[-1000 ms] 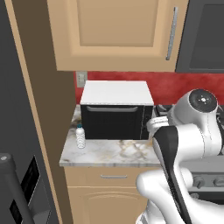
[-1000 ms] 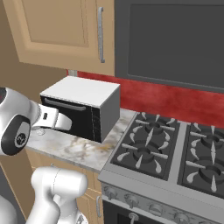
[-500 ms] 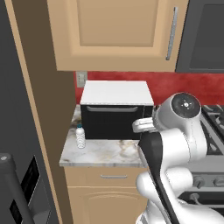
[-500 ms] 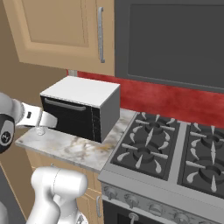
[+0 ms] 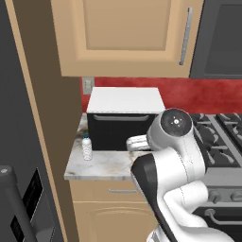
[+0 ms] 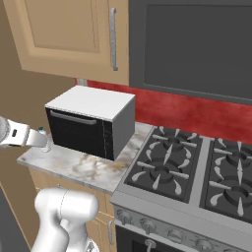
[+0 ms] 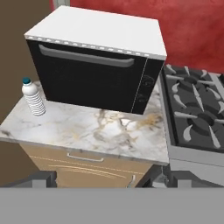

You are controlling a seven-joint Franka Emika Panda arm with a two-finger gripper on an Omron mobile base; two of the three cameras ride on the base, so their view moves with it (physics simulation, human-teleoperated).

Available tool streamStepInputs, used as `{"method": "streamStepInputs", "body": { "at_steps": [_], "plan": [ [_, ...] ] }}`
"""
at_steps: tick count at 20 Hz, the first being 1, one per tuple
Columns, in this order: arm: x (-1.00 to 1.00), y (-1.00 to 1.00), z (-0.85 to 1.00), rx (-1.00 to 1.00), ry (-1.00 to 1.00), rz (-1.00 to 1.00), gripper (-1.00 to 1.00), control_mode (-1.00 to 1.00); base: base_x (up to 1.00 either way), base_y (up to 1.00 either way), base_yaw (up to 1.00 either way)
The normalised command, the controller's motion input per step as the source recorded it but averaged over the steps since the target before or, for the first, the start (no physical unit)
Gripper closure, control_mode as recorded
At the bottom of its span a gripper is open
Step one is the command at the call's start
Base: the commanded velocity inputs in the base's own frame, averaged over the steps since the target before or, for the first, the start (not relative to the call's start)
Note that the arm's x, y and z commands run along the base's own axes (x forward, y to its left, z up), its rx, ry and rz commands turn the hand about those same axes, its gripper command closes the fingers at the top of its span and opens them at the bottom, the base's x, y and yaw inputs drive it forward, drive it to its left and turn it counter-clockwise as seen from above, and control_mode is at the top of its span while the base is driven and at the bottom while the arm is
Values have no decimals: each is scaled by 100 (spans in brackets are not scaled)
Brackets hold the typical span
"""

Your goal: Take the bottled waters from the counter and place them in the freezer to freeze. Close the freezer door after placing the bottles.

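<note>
One bottled water [image 7: 33, 98], clear-white and ribbed with a blue cap, stands upright on the marble counter [image 7: 105, 131] at its left end, just left of the black oven. It also appears in the left base view as a small bottle [image 5: 86, 147]. My gripper [image 7: 103, 181] hovers out over the counter's front edge, open, with nothing between its widely spread fingertips [image 7: 41, 178]. The bottle stands far off to the upper left of the fingers. The freezer [image 5: 16, 123] is the grey mass at the far left.
A black-fronted, white-topped oven [image 7: 94, 65] takes up the back of the counter. The gas stovetop [image 7: 197, 109] adjoins on the right. A tan side panel [image 5: 45, 118] separates the counter from the freezer. Wall cabinets [image 5: 123, 38] hang above.
The arm has swung left across the counter's front; its elbow now covers the counter's right part in the left base view. The bottle and oven have not moved.
</note>
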Motion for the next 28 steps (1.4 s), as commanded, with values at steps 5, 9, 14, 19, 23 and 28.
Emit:
{"method": "streamStepInputs", "body": {
  "at_steps": [5,9,14,19,23,28],
  "plan": [
    [-2,0,-21,5,-2,11,-100,-100,0,0,0],
    [0,3,-30,6,-11,7,-100,-100,0,0,0],
    [1,15,-34,7,-12,0,-100,-100,0,0,0],
    [0,36,-30,7,0,-2,-100,-100,0,0,0],
    [0,31,-30,12,0,-6,-100,-100,0,0,0],
    [0,28,-30,14,-1,-4,-100,-100,0,0,0]
  ]
}}
